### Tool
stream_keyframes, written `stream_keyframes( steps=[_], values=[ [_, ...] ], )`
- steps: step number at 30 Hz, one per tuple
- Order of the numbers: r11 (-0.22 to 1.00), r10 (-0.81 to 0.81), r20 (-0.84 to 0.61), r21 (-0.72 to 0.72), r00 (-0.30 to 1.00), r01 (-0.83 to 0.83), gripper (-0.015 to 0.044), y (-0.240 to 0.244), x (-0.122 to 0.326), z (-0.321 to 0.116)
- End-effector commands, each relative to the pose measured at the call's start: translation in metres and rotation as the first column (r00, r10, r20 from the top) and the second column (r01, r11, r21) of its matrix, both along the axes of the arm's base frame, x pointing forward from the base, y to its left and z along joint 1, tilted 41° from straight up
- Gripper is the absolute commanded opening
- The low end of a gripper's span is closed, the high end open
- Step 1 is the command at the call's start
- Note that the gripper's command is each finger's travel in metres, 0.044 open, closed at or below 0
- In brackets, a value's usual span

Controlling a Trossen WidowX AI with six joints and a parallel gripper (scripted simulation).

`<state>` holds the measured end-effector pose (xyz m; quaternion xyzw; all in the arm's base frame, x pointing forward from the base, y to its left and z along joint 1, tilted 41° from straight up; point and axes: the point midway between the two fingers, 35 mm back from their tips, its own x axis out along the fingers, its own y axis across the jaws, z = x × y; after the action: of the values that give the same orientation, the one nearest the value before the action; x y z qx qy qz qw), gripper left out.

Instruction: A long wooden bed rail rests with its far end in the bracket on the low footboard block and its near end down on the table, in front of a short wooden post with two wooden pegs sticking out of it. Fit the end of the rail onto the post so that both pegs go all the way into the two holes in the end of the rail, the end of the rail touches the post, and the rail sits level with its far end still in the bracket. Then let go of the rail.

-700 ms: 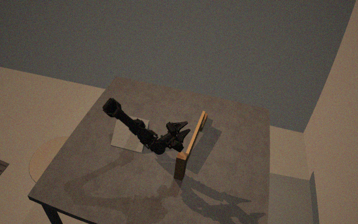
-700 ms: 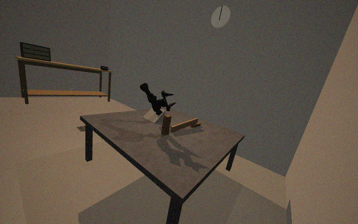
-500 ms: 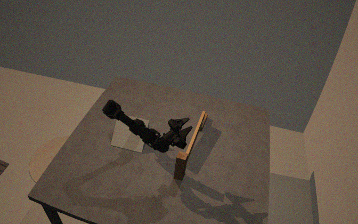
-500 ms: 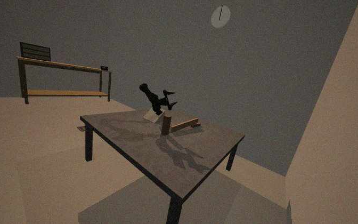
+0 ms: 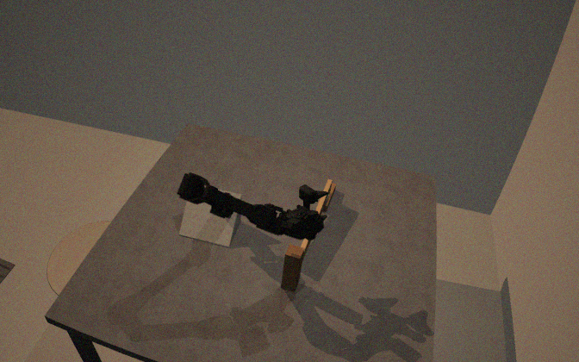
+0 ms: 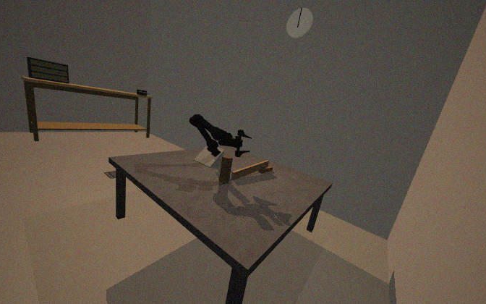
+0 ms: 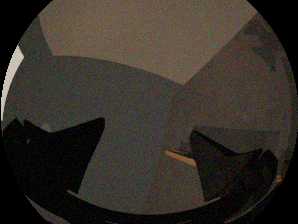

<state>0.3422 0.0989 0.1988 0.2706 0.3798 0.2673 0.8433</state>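
Observation:
The long wooden rail has its far end at the low footboard block. Its near end is low beside the short wooden post. The pegs, the holes and the exact gap between rail and post are too small or dark to make out. My black gripper is wide open and empty. In the exterior view it is raised above the rail, with one finger over the other. In the top view the arm hides the rail's middle.
The arm's pale base plate lies on the brown table, on the arm's side of the rail. The post stands upright and rises above the rail's near end. Arm shadows fall across the tabletop. A workbench stands far off by the wall.

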Motion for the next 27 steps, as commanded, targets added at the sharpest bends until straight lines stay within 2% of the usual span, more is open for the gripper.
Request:
stream_keyframes(
  steps=[1, 4, 6, 8, 11, 14, 15, 17, 27],
  values=[
    [0.963, 0.038, -0.027, -0.266, 0.999, -0.044, 0.044, -0.005, 0.009, -0.04],
    [0.799, 0.142, -0.111, -0.573, 0.984, -0.18, 0.044, -0.014, 0.01, -0.083],
    [0.612, 0.23, -0.211, -0.728, 0.95, -0.31, 0.044, -0.023, 0.005, -0.107],
    [0.369, 0.311, -0.346, -0.814, 0.885, -0.448, 0.044, -0.034, -0.002, -0.126],
    [-0.063, 0.377, -0.593, -0.783, 0.712, -0.619, 0.044, -0.05, -0.011, -0.142],
    [-0.498, 0.32, -0.834, -0.551, 0.449, -0.669, 0.044, -0.064, -0.017, -0.146],
    [-0.593, 0.282, -0.884, -0.467, 0.373, -0.656, 0.044, -0.066, -0.017, -0.145],
    [-0.663, 0.244, -0.918, -0.393, 0.312, -0.637, 0.044, -0.068, -0.016, -0.144],
    [-0.663, 0.244, -0.918, -0.393, 0.312, -0.637, 0.044, -0.066, -0.016, -0.145]
  ],
)
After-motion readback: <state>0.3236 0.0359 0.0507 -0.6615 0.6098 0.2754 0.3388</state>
